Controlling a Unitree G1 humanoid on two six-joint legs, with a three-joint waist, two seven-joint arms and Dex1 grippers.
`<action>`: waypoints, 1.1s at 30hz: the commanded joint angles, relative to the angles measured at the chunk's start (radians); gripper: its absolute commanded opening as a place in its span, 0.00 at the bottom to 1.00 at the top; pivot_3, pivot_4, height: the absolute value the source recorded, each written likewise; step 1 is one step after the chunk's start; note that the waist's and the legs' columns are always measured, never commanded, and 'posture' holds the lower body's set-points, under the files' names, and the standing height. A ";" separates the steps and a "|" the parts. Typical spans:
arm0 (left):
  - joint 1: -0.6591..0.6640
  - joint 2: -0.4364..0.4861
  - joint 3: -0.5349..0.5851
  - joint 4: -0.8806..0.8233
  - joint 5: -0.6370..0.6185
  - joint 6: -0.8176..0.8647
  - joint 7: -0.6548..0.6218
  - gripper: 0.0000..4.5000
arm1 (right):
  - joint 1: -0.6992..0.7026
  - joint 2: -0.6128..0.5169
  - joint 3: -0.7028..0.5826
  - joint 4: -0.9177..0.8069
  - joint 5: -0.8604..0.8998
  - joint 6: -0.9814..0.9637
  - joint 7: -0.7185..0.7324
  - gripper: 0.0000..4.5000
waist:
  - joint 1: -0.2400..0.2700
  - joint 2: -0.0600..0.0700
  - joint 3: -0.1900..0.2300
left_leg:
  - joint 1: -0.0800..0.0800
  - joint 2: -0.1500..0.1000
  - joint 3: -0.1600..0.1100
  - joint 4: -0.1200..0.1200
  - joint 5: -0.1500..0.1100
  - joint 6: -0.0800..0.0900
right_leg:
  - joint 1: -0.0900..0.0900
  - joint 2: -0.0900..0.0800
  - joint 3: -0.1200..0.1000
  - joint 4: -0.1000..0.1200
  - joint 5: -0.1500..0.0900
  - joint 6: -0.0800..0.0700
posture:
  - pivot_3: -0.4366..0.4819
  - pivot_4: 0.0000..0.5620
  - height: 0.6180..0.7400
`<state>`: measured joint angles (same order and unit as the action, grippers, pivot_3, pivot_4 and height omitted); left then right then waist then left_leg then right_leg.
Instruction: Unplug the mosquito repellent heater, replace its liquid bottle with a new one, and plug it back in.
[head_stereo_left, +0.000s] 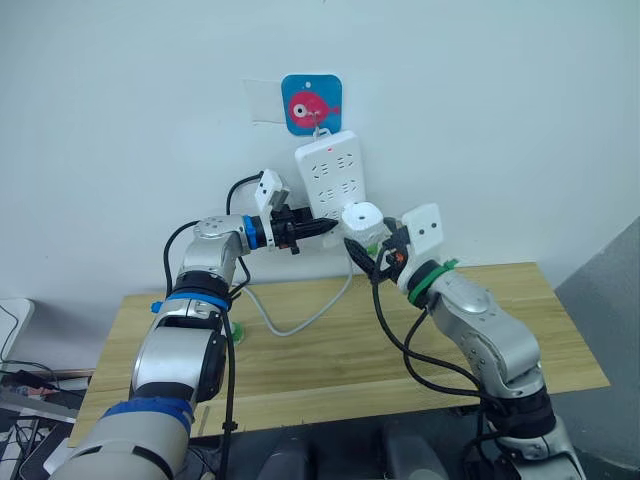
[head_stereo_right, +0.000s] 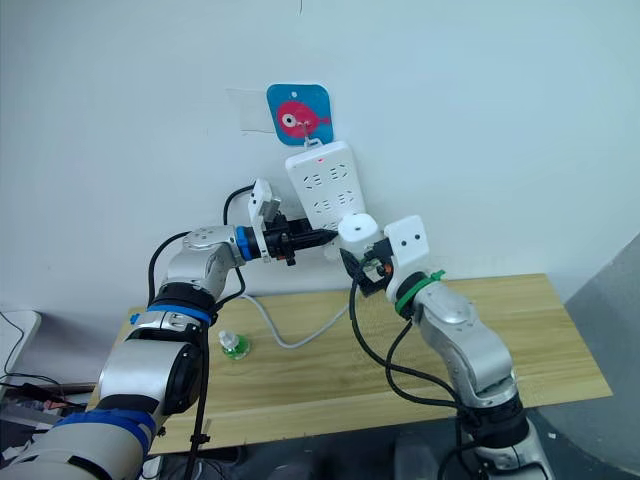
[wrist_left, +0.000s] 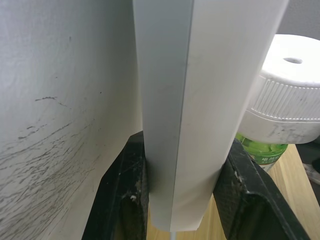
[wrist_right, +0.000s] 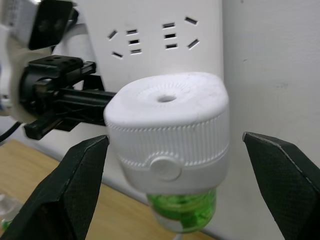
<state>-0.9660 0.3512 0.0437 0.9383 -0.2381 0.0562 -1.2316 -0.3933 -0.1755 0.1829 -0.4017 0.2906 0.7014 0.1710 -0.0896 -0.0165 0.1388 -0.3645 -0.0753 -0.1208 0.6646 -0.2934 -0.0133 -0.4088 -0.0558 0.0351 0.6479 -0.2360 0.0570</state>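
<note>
Two-arm step: unplugging, judged not yet done; heater seated in the lower end of the power strip hanging on the wall.
Left eye view: left gripper reaching in level from the strip's left edge, forearm horizontal, elbow bent upward; right gripper angled up from below the heater, wrist cocked toward the wall.
Right eye view: same layout; new bottle standing on the wooden table, beside the white cable, well apart from both grippers.
Left wrist view: black fingers clamped on either side of the strip's lower edge, gripping it; heater just beside, green bottle showing under it.
Right wrist view: fingers spread wide on either side of the heater, touching neither flank; vent hole facing the camera, round button on the near face.
Doing it well: close squarely on the ribbed flanks, not on the green bottle; pull straight out from the socket face; hold the strip firm with the left to stop it swinging on its hook.
Risk: angled pull likely to bind the pins or tug the strip.
</note>
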 joint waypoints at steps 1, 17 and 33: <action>-0.017 0.004 0.021 -0.044 -0.012 -0.010 0.021 0.29 | -0.048 0.027 0.000 0.025 -0.029 -0.035 -0.006 1.00 | 0.000 0.000 0.000 | 0.000 0.000 0.000 0.000 0.000 0.000 | 0.000 0.000 0.000 0.000 0.000 0.000 | 0.25 0.25 1.00; -0.034 -0.002 0.031 0.014 0.016 -0.081 0.108 0.29 | -0.051 0.036 -0.013 0.004 -0.074 -0.040 0.016 0.67 | 0.000 0.000 0.000 | -0.001 0.000 0.000 0.000 0.000 0.000 | -0.001 0.000 0.001 0.000 0.001 0.000 | 0.24 0.24 1.00; -0.017 0.029 0.049 0.024 0.006 -0.087 0.120 0.45 | 0.043 0.027 -0.134 -0.179 0.024 0.074 0.024 0.67 | -0.003 0.000 0.000 | 0.000 0.000 0.003 0.001 0.000 0.000 | -0.001 0.001 0.003 -0.001 0.004 0.002 | 0.24 0.25 1.00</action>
<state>-0.9753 0.3411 0.0479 0.9882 -0.2178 -0.0398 -1.1514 -0.3551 -0.1549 0.1009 -0.5168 0.2720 0.7834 0.1870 -0.0922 -0.0165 0.1387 -0.3646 -0.0754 -0.1181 0.6651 -0.2931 -0.0136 -0.4099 -0.0553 0.0380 0.6472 -0.2318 0.0586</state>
